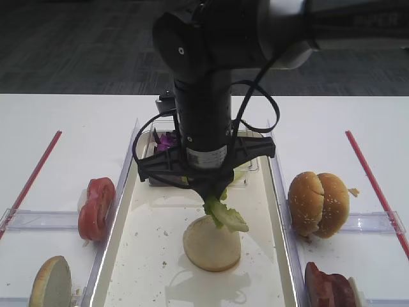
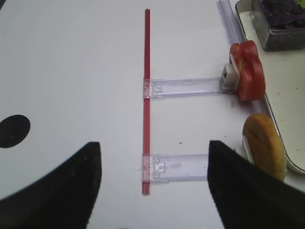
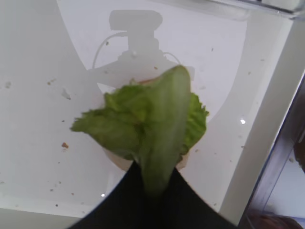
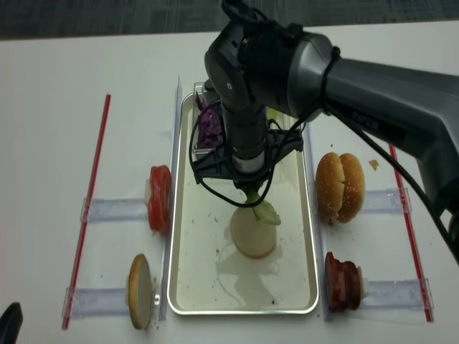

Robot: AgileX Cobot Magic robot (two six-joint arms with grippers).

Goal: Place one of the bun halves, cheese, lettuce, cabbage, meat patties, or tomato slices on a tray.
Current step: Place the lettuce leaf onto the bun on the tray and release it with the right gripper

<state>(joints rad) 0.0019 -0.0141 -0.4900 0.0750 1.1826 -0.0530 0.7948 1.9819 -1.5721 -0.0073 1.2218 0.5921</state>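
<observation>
A wide white worktop (image 4: 57, 93) runs across the room, with dark grey floor beyond its far edge. Two thin red strips (image 4: 90, 208) lie along it, one at each side, and clear plastic holders (image 4: 111, 210) branch off them toward the middle. The long pale cream tray with a silvery rim (image 4: 308, 236) sits in the centre, its glossy floor speckled with crumbs. A small clear box at its far end holds dark purple shredded cabbage (image 4: 210, 125).

On the left of the tray stand upright red tomato slices (image 4: 159, 198) and one tan bun half (image 4: 140, 290); on the right, two sesame bun halves (image 4: 340, 186) pressed together and reddish-brown meat patties (image 4: 343, 281).

The big dark right arm reaches in from the right and points straight down over the tray. Its right end effector (image 1: 214, 194) is clamped on a floppy light green lettuce leaf (image 1: 225, 214), which hangs just above a pale round bun half (image 1: 211, 246) lying cut face up on the tray. The left end effector (image 2: 152, 181) hovers over the bare worktop at the left, fingers (image 2: 62, 191) spread wide, holding nothing.
</observation>
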